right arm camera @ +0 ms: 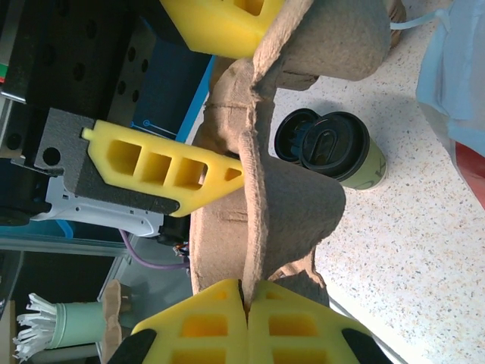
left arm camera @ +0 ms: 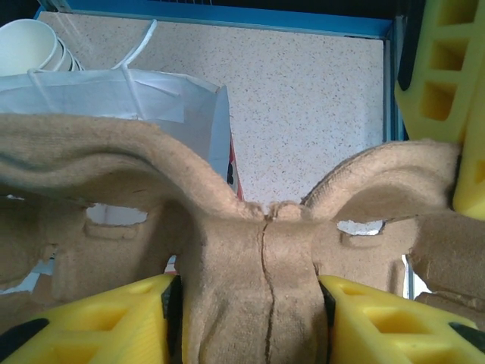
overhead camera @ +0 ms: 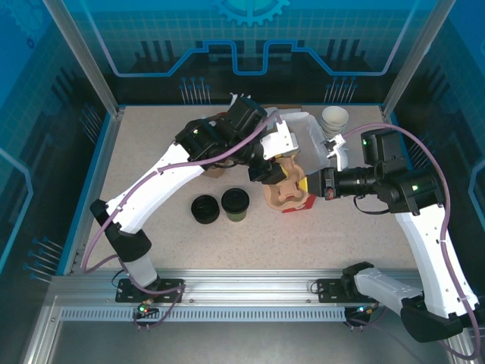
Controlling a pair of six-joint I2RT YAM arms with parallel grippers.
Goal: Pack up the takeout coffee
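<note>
Both pincers, left gripper [left arm camera: 254, 318] and right gripper [right arm camera: 247, 315], clamp the brown moulded-pulp cup carrier [overhead camera: 282, 191], so opposing pulls could tear its creased centre rib [left arm camera: 265, 258], or swing it into the olive-brown, black-lidded paper takeout coffee [overhead camera: 236, 205] standing on the table [overhead camera: 144, 136] nearby

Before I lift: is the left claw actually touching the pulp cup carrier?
Touching. The left wrist view shows the left claw with both yellow fingers pressed against the pulp cup carrier, no gap.
</note>
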